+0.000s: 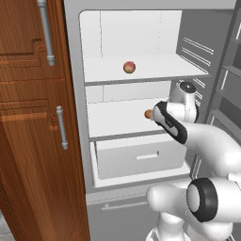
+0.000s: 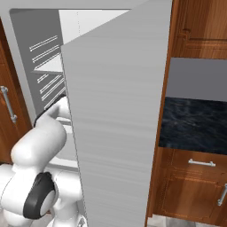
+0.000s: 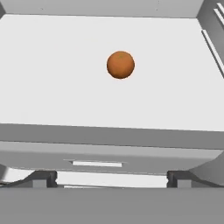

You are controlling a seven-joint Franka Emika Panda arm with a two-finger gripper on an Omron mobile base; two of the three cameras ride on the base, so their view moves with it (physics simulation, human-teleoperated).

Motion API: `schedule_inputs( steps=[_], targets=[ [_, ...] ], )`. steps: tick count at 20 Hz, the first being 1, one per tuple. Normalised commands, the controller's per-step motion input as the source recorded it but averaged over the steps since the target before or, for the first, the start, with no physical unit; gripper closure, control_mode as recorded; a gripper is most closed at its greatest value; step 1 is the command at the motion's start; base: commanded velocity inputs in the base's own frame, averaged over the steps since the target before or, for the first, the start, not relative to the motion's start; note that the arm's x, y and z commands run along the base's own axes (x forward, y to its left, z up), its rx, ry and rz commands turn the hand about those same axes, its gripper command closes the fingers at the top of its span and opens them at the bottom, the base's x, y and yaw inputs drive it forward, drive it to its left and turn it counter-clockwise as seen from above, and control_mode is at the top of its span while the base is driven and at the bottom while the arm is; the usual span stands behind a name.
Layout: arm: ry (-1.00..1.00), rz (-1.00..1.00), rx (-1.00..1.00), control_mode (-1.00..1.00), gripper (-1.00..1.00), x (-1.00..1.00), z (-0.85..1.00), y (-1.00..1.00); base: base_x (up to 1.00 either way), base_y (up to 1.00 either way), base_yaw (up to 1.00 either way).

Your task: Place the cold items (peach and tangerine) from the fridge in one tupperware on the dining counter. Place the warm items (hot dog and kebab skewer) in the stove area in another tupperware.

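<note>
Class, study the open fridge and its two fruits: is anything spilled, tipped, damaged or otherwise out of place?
Nothing stands out. The peach sits alone on the upper shelf and the tangerine on the shelf below, both whole and on clean surfaces. The drawer underneath is shut, and the open gripper faces the tangerine without touching it.

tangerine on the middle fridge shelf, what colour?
Plain orange. The tangerine shows best in the hand view, alone on the white shelf.
</note>
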Motion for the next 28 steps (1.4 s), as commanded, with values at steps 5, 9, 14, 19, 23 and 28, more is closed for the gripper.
schedule_inputs(
  steps=[5, 9, 14, 19, 23, 28],
  targets=[
    [-0.01, 0.00, -0.01, -1.00, -1.00, 0.38, -0.29, 0.00, 0.00, 0.00, 0.00],
    [0.00, 0.00, 0.00, -1.00, -1.00, 0.37, -0.16, 0.00, 0.00, 0.00, 0.00],
    [0.00, 0.00, 0.00, -1.00, -1.00, 0.35, -0.09, 0.00, 0.00, 0.00, 0.00],
    [0.00, 0.00, 0.00, -1.00, -1.00, 0.35, -0.08, 0.00, 0.00, 0.00, 0.00],
    [0.00, 0.00, 0.00, -1.00, -1.00, 0.29, -0.11, 0.00, 0.00, 0.00, 0.00],
    [0.00, 0.00, 0.00, -1.00, -1.00, 0.22, -0.18, 0.00, 0.00, 0.00, 0.00]
  ],
)
